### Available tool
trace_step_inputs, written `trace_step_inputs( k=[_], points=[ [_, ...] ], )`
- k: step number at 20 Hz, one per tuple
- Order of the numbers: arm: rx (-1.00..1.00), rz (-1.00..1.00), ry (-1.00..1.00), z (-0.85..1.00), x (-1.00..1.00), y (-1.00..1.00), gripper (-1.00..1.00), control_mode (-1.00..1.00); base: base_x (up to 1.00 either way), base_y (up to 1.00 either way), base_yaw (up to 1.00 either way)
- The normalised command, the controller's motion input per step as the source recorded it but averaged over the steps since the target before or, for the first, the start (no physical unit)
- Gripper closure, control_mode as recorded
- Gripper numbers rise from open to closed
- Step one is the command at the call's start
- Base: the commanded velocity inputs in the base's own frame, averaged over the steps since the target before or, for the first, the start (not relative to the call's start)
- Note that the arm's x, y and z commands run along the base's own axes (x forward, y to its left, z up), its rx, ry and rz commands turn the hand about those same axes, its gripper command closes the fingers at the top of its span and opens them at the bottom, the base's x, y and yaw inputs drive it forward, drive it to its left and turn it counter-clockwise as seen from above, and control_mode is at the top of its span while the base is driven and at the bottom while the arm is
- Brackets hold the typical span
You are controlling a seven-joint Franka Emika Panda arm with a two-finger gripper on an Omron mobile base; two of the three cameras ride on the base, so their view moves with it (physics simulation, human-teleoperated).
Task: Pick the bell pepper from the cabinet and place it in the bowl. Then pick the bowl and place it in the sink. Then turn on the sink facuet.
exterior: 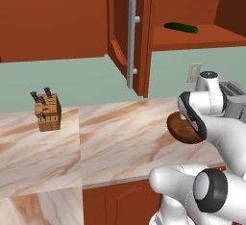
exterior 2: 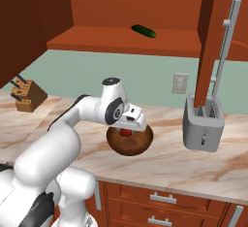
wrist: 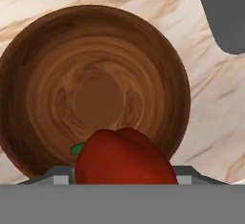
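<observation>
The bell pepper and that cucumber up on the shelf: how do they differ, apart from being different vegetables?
The bell pepper is red and rounded with a green stem; the cucumber is long, slim and dark green. The bell pepper hangs at the gripper just above the bowl on the counter; the cucumber lies flat on the open cabinet shelf, high above. Both are small beside the bowl.

A home kitchen, rendered. A marble-look counter (exterior 2: 193,163) runs beneath the gripper (exterior 2: 130,129), with reddish-brown drawers (exterior 2: 164,206) under it. Above and beyond the gripper hang wall cabinets (exterior: 53,17), two doors (exterior: 126,31) open. A toaster (exterior 2: 203,124) stands to its right, a knife block (exterior: 47,111) well to its left.
</observation>
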Motion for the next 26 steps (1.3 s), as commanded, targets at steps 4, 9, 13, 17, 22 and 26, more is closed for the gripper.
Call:
trace_step_inputs(
  k=[4, 9, 13, 17, 22, 26],
  points=[
    [0.0, 0.14, 0.0, -0.76, 0.17, 0.0, 1.0, -1.0, 0.0, 0.0, 0.0],
    [0.0, 0.05, 0.0, -0.42, 0.49, 0.0, 1.0, -1.0, 0.0, 0.0, 0.0],
    [0.03, 0.02, 0.01, -0.28, 0.28, -0.02, 1.0, -1.0, 0.0, 0.0, 0.0],
    [0.04, 0.01, 0.02, -0.2, 0.13, -0.01, -1.0, -1.0, 0.0, 0.0, 0.0],
    [0.02, 0.0, 0.0, 0.06, 0.21, -0.01, -1.0, -1.0, 0.0, 0.0, 0.0],
    [-0.02, 0.01, 0.0, 0.53, 0.01, 0.0, -1.0, -1.0, 0.0, 0.0, 0.0]
  ],
)
